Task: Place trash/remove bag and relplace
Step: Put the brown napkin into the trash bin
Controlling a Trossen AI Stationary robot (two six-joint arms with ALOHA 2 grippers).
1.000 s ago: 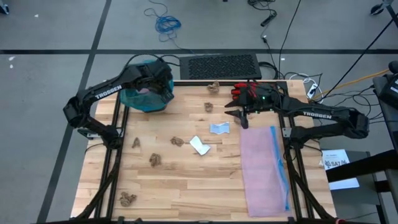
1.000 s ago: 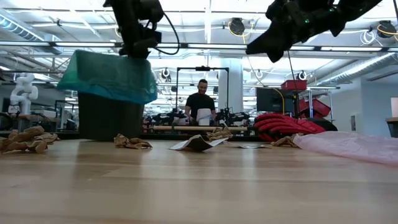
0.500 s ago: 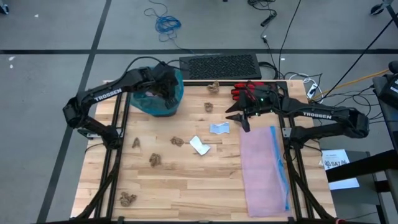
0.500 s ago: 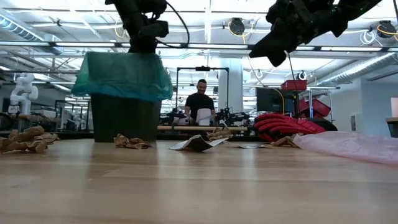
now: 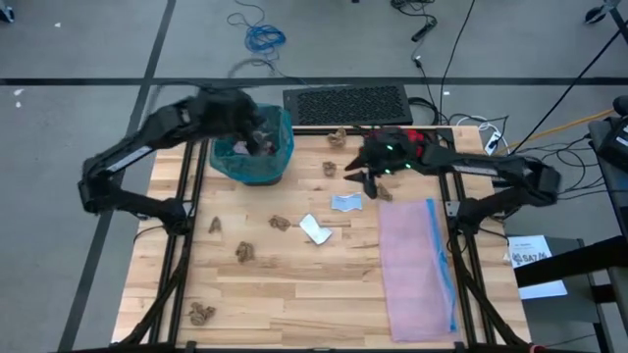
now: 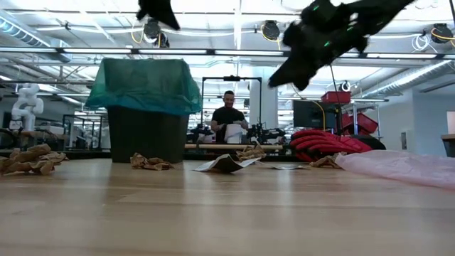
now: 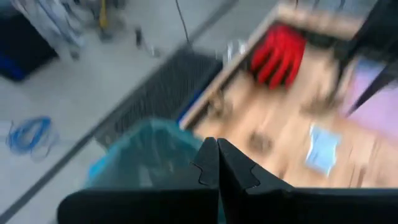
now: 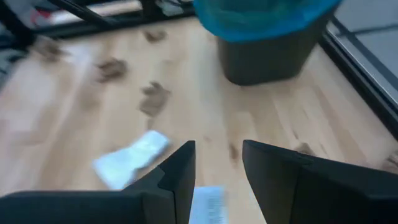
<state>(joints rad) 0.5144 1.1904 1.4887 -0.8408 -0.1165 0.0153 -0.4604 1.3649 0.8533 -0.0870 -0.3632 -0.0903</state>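
A dark bin lined with the teal bag (image 5: 257, 165) stands on its base at the table's far left (image 6: 146, 85). My left gripper (image 5: 262, 134) hangs shut above the bin's opening, touching nothing (image 7: 217, 163). Trash lies scattered on the wood: brown wads (image 5: 280, 223) (image 5: 244, 251) (image 5: 202, 314), a white piece (image 5: 315, 228) and a pale blue piece (image 5: 345, 202). My right gripper (image 5: 363, 179) hovers open and empty above the table between the bin and the red glove (image 8: 214, 167).
A pale pink bag with a blue strip (image 5: 419, 265) lies flat at the right. The red glove (image 5: 412, 137) sits at the far edge, partly under my right arm. Further brown wads (image 5: 339, 135) (image 5: 329, 169) lie near it. A person stands in the room beyond (image 6: 229, 121).
My left gripper, staying shut, has risen off the bin's rim and tipped toward level. The bin has shifted a little toward the table's right and now stands upright on its base. My right gripper has moved toward the bin and slightly down, its gap unchanged.
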